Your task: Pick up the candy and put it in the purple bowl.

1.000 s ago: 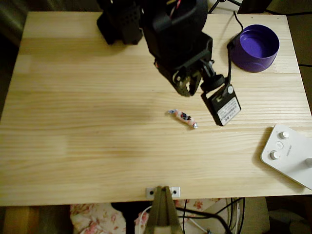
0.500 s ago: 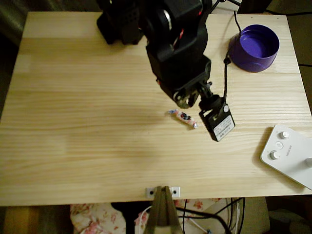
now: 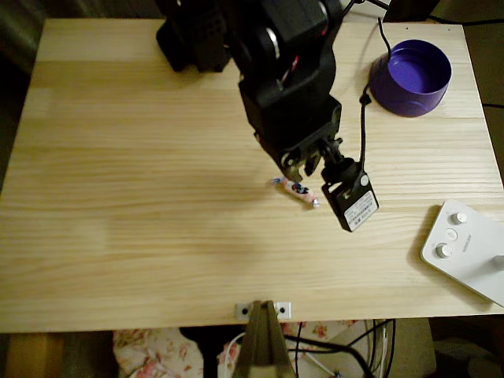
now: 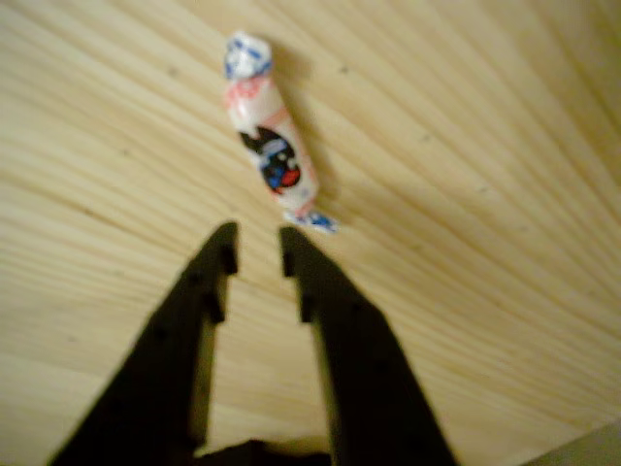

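Closing in on the candy

My tool [image 4: 254, 245], fingers only narrowly parted and holding nothing, hangs just short of the candy [image 4: 269, 146] lying mid-surface; I judge it needs spreading before descending, then carrying right to the purple bowl [image 3: 411, 77].

Counter [image 3: 142, 197] is pale, matte wood with visible grain. Candy [image 4: 270, 146] has a shiny, crinkly wrapper. Gripper [image 4: 257, 248] looks like matte black plastic, and the purple bowl [image 3: 394, 98] is smooth plastic.
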`<control>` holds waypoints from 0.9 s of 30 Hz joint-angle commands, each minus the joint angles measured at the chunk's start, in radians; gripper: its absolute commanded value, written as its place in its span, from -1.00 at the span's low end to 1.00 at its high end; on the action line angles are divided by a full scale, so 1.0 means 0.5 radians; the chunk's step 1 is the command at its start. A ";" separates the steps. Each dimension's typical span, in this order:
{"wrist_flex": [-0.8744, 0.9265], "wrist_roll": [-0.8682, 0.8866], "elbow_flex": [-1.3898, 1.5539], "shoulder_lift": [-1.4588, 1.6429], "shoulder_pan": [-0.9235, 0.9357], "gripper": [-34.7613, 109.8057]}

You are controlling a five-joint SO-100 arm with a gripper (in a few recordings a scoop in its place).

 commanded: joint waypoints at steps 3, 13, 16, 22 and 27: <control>0.064 0.037 -0.080 0.025 -0.052 -0.33; 0.166 0.123 -0.129 -0.015 -0.101 -0.20; 0.150 0.120 -0.147 -0.018 -0.101 -0.20; 0.110 0.104 -0.212 -0.061 -0.114 -0.20; 0.086 0.104 -0.258 -0.135 -0.144 -0.20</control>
